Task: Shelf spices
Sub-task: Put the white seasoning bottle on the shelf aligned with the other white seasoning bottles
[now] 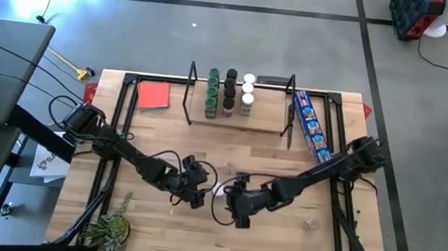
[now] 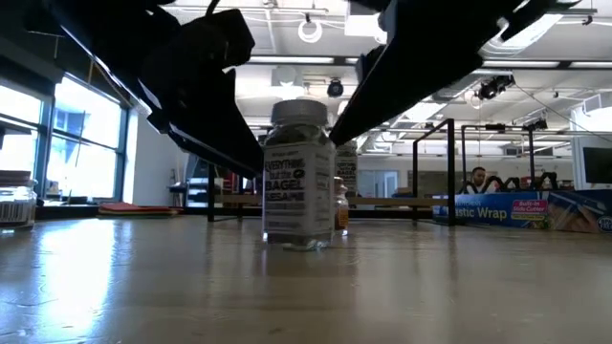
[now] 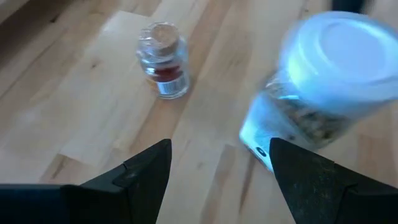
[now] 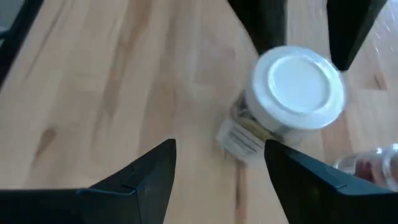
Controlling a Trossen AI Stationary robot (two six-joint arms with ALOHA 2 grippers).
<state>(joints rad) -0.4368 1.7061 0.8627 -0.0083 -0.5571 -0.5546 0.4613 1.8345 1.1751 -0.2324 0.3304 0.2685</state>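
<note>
A clear spice jar with a white lid stands upright on its base on the table's near middle. It also shows in the low view. My left gripper is open just to its left, with the jar off to one side beyond one fingertip. My right gripper is open just to its right, with the jar a little ahead of its fingers. The shelf stands at the far middle and holds rows of green-, black- and white-lidded jars.
A small cork-topped jar with red contents stands just beyond the white-lidded jar, and another small clear jar stands near the right front. A red flat square, a blue packet and a small plant are also on the table.
</note>
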